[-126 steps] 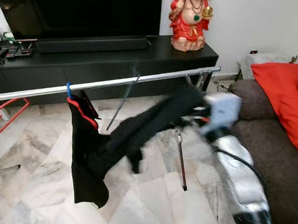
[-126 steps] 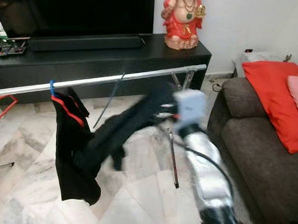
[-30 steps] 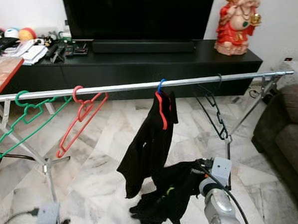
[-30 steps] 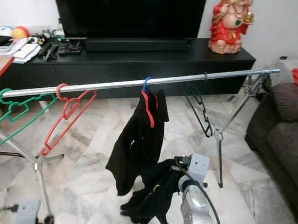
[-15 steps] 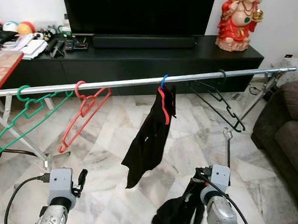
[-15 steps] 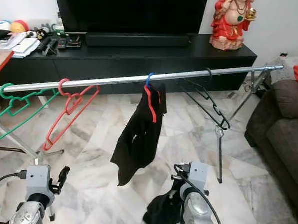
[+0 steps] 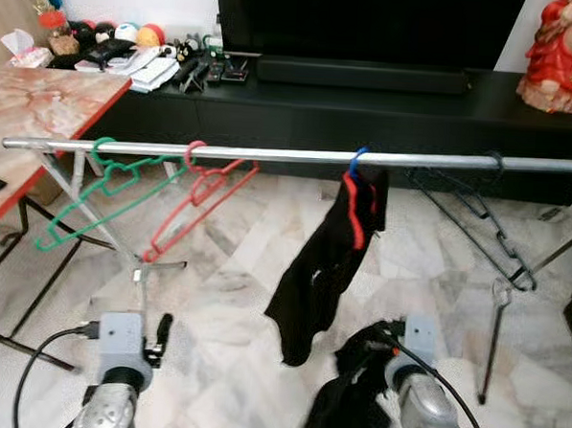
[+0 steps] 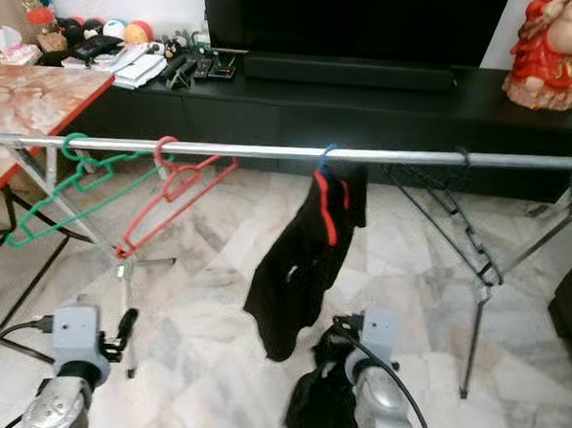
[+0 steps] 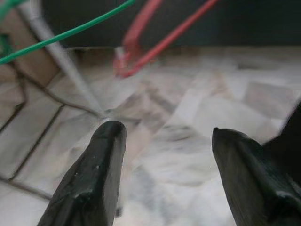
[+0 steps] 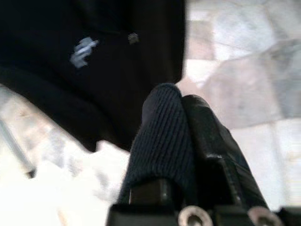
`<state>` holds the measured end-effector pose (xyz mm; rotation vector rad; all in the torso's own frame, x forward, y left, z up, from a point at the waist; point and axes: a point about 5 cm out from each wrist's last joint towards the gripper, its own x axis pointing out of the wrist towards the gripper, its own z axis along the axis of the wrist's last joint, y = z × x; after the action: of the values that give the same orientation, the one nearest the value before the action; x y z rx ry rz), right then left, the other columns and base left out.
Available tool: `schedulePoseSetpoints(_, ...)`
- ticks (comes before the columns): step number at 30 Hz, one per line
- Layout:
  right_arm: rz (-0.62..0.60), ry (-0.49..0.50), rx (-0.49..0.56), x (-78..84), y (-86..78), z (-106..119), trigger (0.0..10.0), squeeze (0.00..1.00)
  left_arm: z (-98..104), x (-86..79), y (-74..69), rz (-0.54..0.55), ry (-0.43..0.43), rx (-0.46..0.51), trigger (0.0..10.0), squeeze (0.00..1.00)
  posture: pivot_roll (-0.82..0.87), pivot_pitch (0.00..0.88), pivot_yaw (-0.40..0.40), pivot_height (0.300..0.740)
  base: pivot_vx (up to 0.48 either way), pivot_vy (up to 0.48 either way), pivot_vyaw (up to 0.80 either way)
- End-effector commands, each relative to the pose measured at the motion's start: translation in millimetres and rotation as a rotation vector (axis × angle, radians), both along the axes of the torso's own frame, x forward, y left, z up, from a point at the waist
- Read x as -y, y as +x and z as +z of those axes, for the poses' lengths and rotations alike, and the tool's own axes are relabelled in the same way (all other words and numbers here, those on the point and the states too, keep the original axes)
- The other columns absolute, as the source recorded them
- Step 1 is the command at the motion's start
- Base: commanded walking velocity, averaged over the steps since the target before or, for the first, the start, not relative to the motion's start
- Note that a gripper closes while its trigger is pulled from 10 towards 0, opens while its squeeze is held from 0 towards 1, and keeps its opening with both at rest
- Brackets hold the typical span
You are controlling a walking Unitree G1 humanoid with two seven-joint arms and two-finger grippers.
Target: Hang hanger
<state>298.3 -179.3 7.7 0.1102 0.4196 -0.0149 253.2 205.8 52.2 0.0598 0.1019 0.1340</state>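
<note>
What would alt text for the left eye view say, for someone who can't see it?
A silver clothes rail carries a green hanger, a red hanger, a black garment on a blue-hooked hanger and a black hanger. Below, the right gripper holds dark clothing; the left gripper is empty.

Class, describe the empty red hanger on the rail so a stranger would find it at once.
Start at the long silver rail before the black TV cabinet. Near its table end hang two bare hangers; the red hanger is the inner one, beside the green hanger, without clothing.
</note>
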Motion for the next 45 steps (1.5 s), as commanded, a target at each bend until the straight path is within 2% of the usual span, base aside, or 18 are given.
schedulePoseSetpoints(1,0.011,0.001,0.014,-1.4,0.2,1,10.0,0.0,1,-2.3,-0.8,-0.004,0.021,-0.009,10.0,0.0,0.03,0.115,0.013,0.74,0.0,0.0,0.0)
schedulePoseSetpoints(8,-0.037,-0.026,-0.046,11.2,-5.9,-8,10.0,0.0,16,3.0,-2.9,-0.005,-0.009,0.045,10.0,0.0,0.04,0.111,0.002,0.74,0.0,0.0,0.0)
schedulePoseSetpoints(11,-0.052,-0.018,-0.048,12.2,-5.9,-8,10.0,0.0,20,4.2,-4.3,-0.018,0.025,0.051,10.0,0.0,0.05,0.111,0.002,0.74,0.0,0.0,0.0)
schedulePoseSetpoints(13,-0.052,-0.005,-0.047,10.1,-6.0,-9,10.0,0.0,22,2.7,-6.7,0.006,0.004,0.054,10.0,0.0,0.04,0.107,0.0,0.74,0.0,0.0,0.0)
schedulePoseSetpoints(24,-0.021,0.011,-0.057,-2.3,-7.9,-13,10.0,0.0,31,-0.1,-6.1,0.001,0.01,0.077,10.0,0.0,0.04,0.08,0.005,0.74,0.151,0.0,0.0)
schedulePoseSetpoints(45,-0.002,-0.018,-0.07,-3.5,-9.8,-15,10.0,0.0,44,4.1,-3.9,-0.005,0.015,0.113,10.0,0.0,0.04,0.107,0.002,0.74,0.345,0.0,0.0)
